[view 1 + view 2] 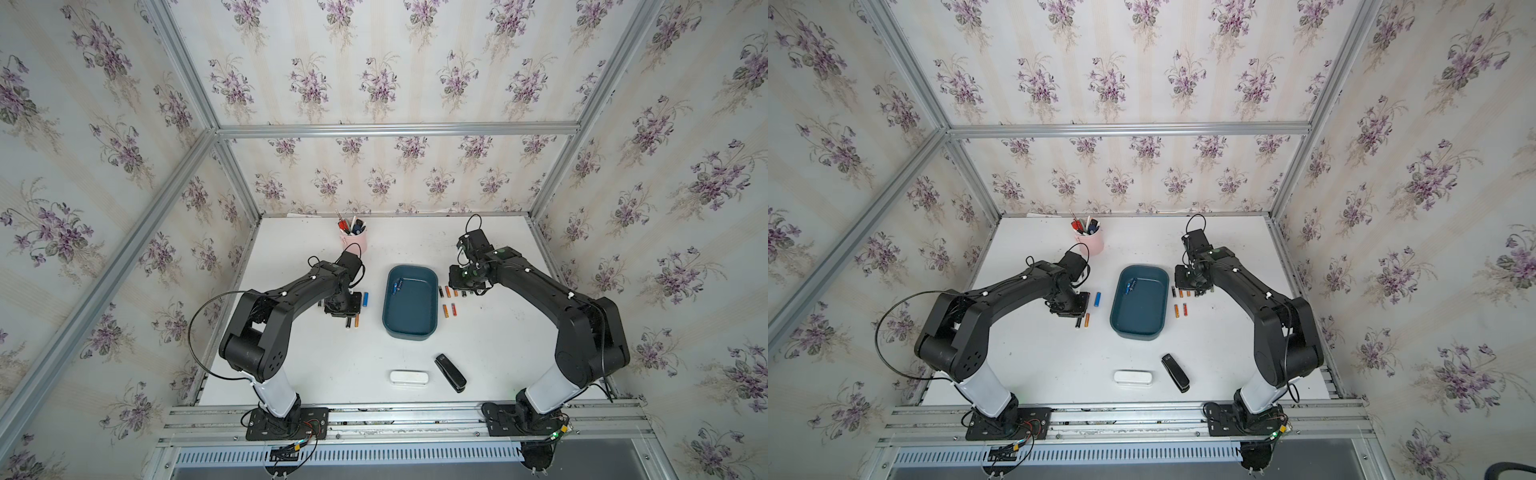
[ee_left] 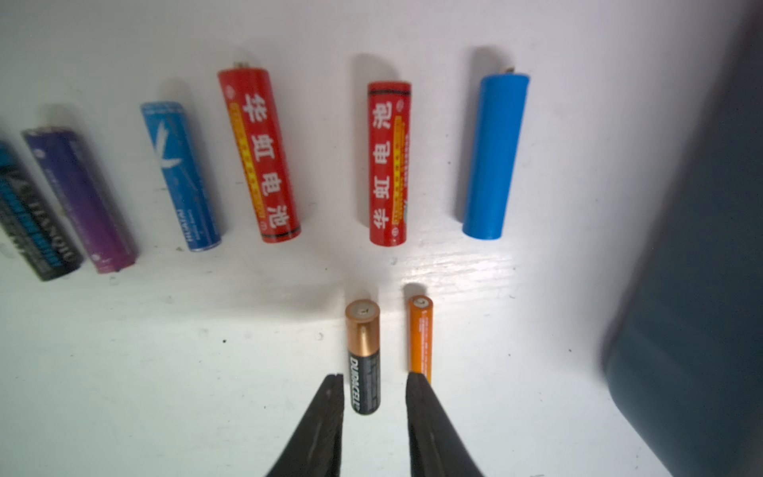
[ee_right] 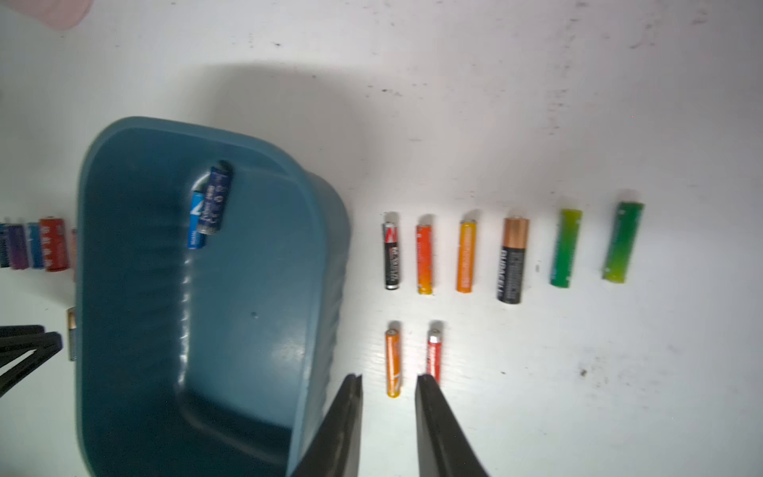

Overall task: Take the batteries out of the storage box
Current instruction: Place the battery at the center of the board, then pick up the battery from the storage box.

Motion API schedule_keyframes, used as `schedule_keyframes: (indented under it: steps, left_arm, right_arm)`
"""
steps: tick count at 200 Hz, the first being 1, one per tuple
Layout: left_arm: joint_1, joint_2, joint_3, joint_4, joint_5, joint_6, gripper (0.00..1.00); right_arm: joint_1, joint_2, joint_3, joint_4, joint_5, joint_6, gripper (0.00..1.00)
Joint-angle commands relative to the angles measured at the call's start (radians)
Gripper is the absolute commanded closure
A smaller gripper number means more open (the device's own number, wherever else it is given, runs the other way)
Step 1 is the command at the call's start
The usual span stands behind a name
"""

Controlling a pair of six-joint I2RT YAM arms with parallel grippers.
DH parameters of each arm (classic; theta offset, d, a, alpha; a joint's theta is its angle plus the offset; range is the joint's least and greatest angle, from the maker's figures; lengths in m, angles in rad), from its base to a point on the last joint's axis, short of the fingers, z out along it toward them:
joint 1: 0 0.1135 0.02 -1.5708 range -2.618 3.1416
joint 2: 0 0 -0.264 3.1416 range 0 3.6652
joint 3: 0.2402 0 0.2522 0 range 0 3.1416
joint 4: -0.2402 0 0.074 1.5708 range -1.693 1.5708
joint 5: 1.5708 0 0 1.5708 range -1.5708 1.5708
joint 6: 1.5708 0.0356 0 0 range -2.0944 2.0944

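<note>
The left gripper (image 2: 374, 378) has its two fingers spread apart. A black and copper battery (image 2: 363, 355) lies flat on the white table (image 2: 165, 371) between the tips, and neither finger touches it. A thin orange battery (image 2: 420, 334) lies just beside it, partly behind one finger. Past them is a row of more batteries (image 2: 388, 165), red, blue and purple.

The right gripper (image 3: 390, 380) is spread a little and holds nothing. A small orange battery (image 3: 393, 359) shows in the gap between its fingers. The wall of the storage box (image 3: 165, 330) is close beside one finger.

The box sits in the middle of both top views, between the arms. Two blue batteries (image 1: 397, 286) lie inside, near its upper left corner.

A pink cup (image 1: 355, 241) of pens stands above the box. A white case (image 1: 409, 377) and a black stapler (image 1: 450, 372) lie below it.

In both top views the arms cover the fingers and some batteries. In the left wrist view the box is a blur, and the last battery in the row is cut off.
</note>
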Motion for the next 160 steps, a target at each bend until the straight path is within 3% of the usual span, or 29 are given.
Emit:
schedule_keyframes:
  steps: [1,47,160]
  left_arm:
    - [0.002,-0.010,0.024,-0.032,-0.019,0.000,0.68]
    - [0.011,-0.015,0.042,-0.052,-0.015,0.008,0.67]
    - [0.039,-0.035,0.008,-0.046,-0.007,0.028,0.67]
  right_arm:
    - [0.057,0.024,0.045,0.038,-0.026,0.051,0.72]
    - [0.186,0.153,0.141,0.121,-0.026,0.129,0.71]
    - [0.223,0.340,0.192,0.292,0.001,0.229,0.66]
